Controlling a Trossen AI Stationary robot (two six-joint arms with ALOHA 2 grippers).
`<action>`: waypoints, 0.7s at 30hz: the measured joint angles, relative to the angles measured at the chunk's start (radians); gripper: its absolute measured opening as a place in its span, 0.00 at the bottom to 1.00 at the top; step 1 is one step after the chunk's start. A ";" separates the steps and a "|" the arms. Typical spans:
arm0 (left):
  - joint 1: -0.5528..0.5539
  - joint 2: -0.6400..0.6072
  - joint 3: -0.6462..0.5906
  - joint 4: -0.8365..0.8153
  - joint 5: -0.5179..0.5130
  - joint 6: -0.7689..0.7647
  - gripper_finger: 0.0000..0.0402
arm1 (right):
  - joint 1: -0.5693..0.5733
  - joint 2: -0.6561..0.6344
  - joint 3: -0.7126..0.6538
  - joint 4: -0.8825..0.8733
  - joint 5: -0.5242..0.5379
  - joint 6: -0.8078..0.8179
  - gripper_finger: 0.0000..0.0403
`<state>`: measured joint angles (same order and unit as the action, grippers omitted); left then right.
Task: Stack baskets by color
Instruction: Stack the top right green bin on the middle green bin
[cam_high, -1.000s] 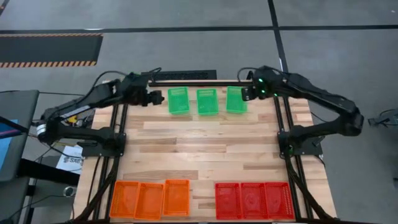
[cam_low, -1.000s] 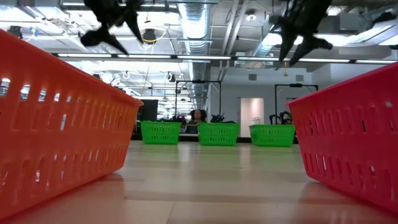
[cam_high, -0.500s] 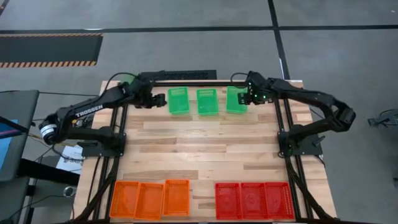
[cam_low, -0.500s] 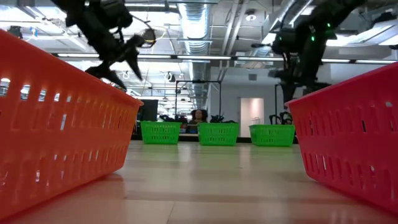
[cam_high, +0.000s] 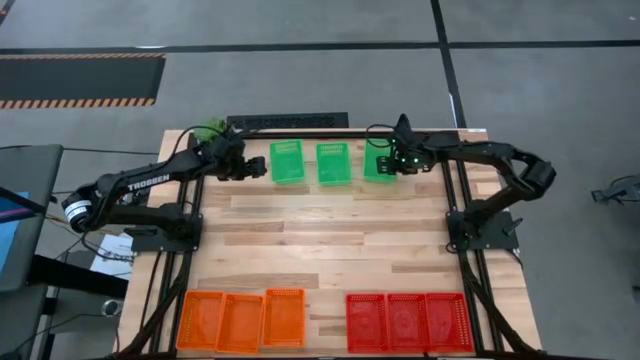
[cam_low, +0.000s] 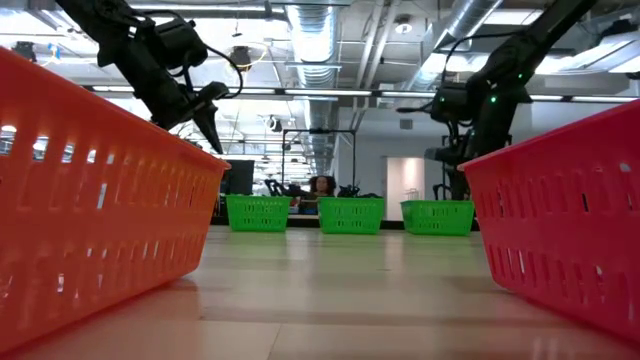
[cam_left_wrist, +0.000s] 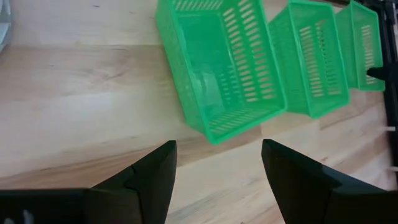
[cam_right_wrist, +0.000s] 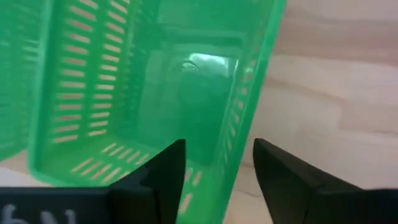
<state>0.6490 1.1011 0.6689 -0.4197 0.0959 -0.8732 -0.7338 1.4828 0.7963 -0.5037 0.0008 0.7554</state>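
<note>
High view first: left pincer (cam_high: 252, 163), fingers apart, hangs just beside the leftmost green basket (cam_high: 287, 161). Right pincer (cam_high: 385, 162), fingers spread, straddles the wall of the rightmost green basket (cam_high: 374, 166) below.

"TROSSEN" in white letters along the left arm (cam_high: 150, 183), in the high view.

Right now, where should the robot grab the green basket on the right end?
Probably by its thin side wall, coming straight down from above. The right green basket sits upright and open-topped, and the right gripper, fingers open, already straddles the wall on the side away from the middle green basket.
</note>
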 joint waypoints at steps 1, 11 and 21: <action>0.000 0.000 0.000 0.001 0.000 0.005 0.56 | 0.000 0.009 0.000 -0.002 -0.002 0.011 0.45; -0.003 0.000 0.000 0.001 0.009 0.023 0.56 | -0.003 -0.017 0.014 -0.019 -0.006 0.007 0.04; -0.010 -0.003 0.000 0.005 0.033 0.020 0.56 | 0.040 -0.163 0.220 0.007 0.025 0.057 0.02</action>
<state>0.6391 1.0977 0.6689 -0.4148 0.1287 -0.8534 -0.6938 1.3202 1.0168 -0.4971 0.0256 0.8120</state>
